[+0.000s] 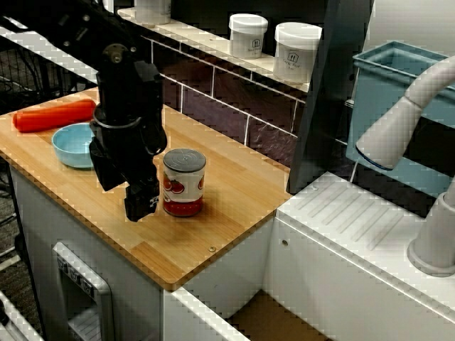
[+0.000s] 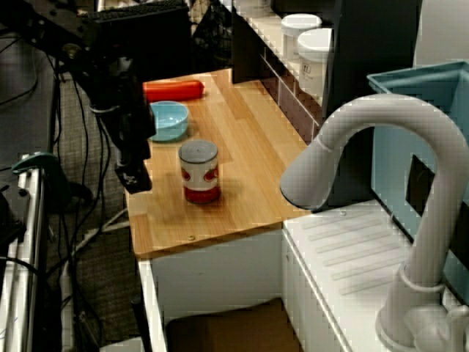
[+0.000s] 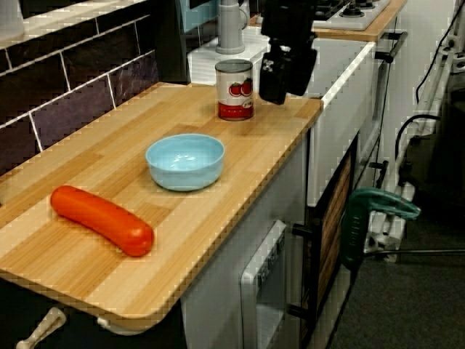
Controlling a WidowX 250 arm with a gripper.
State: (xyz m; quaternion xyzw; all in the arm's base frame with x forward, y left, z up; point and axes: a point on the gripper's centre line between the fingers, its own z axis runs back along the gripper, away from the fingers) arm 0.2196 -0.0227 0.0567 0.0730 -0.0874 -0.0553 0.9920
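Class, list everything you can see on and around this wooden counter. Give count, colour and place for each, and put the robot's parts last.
Wooden counter top: one, light brown, beside a white sink top.
Cylindrical tin can: one, red-and-white label, grey lid, upright at the counter's sink end.
Shallow round bowl: one, light blue, mid-counter.
Sausage-shaped toy: one, orange-red, lying beyond the bowl.
Lidded round jars: two whole, white, on the shelf above dark tiles; a third is cut off.
Curved tap: one, pale grey, over the sink top.
Box bin: one, teal-blue, behind the tap.
Robot arm: one, black; its gripper is low beside the can, apart from it.
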